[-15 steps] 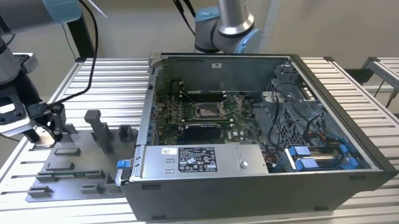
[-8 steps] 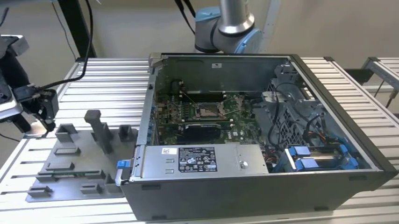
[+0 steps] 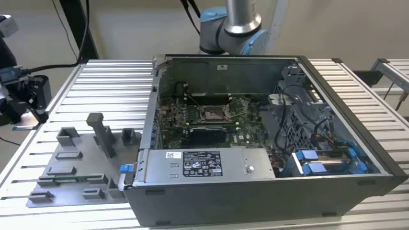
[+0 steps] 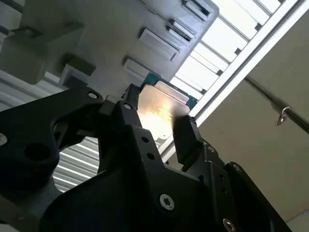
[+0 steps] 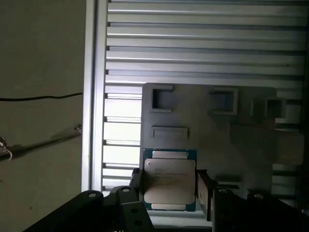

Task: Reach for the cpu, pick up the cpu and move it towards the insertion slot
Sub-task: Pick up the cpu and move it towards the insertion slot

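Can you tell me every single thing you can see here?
cpu: one, silvery top with a green rim, held in the pincer near the fixture plate.
insertion slot: one, silver frame with a dark centre, on the circuit board.
circuit board: one, green, lying inside the computer case.
computer case: one, dark grey, open on top, on the table.
fixture plate: one, grey with raised blocks, on the table at the exterior view's left.
table: one, pale silver slats, under everything.
robot arm: one, silver and blue, behind the case.
pincer: one, black, shut on the cpu's two sides.
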Controlling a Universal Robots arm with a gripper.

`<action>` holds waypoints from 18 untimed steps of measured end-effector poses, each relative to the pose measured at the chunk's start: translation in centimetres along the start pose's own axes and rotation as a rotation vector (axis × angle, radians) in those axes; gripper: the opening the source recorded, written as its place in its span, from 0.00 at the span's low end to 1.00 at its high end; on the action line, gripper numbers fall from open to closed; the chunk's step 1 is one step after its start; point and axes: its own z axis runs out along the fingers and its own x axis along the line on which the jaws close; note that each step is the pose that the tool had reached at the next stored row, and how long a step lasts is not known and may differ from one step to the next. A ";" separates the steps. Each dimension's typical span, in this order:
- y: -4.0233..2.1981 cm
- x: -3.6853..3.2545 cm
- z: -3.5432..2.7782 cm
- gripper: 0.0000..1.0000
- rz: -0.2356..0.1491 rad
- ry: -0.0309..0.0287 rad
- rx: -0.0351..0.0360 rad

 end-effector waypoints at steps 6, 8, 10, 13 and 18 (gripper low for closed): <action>0.11 0.06 -2.74 0.00 0.000 0.0018 0.0000; 0.15 0.09 -3.65 0.00 0.000 0.0024 0.0000; 0.18 0.11 -4.52 0.00 0.000 0.0030 0.0000; 0.23 0.14 -5.75 0.00 0.000 0.0034 0.0001; 0.29 0.17 -7.24 0.00 0.000 0.0037 0.0000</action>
